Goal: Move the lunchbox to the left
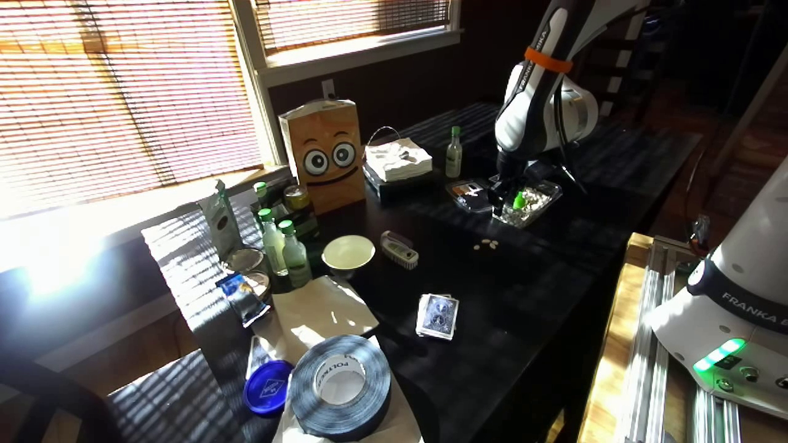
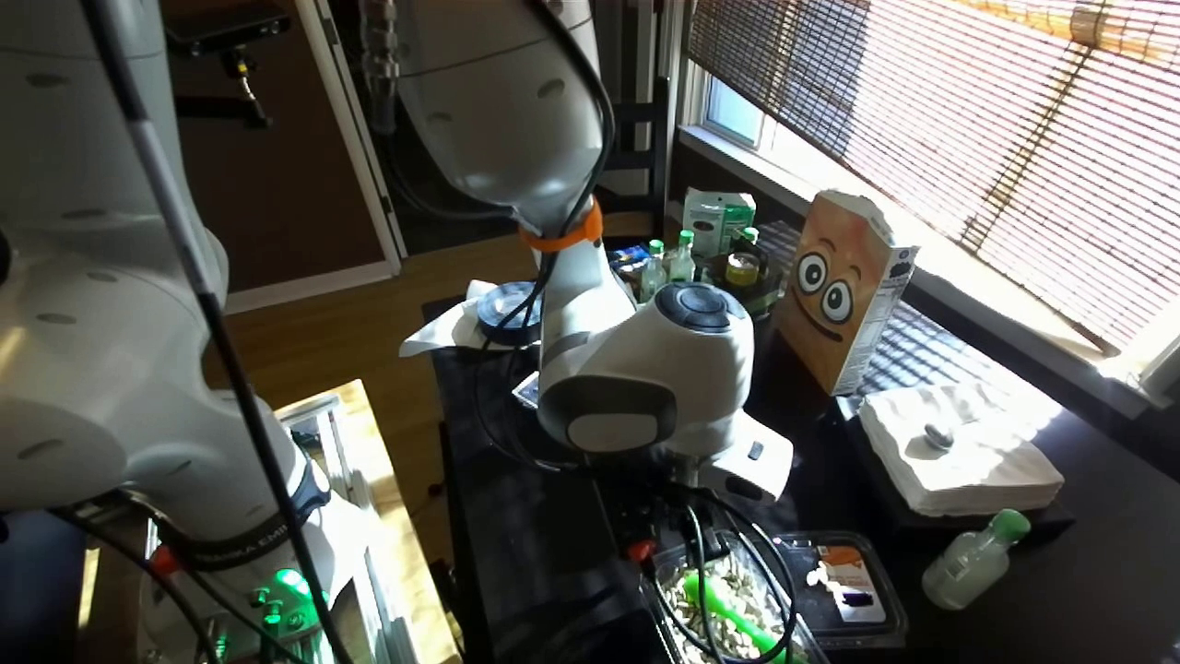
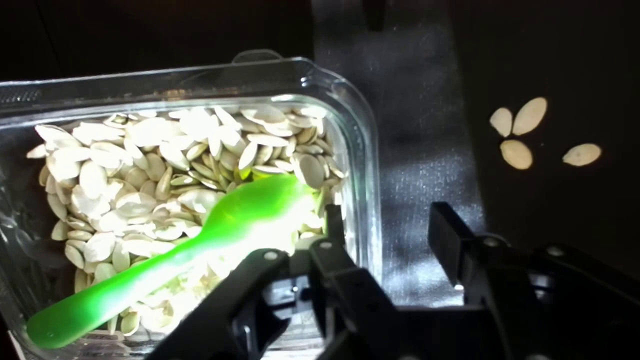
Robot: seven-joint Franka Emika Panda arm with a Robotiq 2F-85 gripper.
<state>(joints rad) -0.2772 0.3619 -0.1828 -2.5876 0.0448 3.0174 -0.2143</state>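
Tool [image 3: 387,220] astride clear plastic lunchbox [image 3: 364,165] wall.

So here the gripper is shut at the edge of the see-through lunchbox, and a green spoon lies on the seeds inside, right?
One thing is off: the gripper is open, not shut. The wrist view shows its fingers apart at the edge of the see-through lunchbox. The green spoon does lie on the seeds inside.
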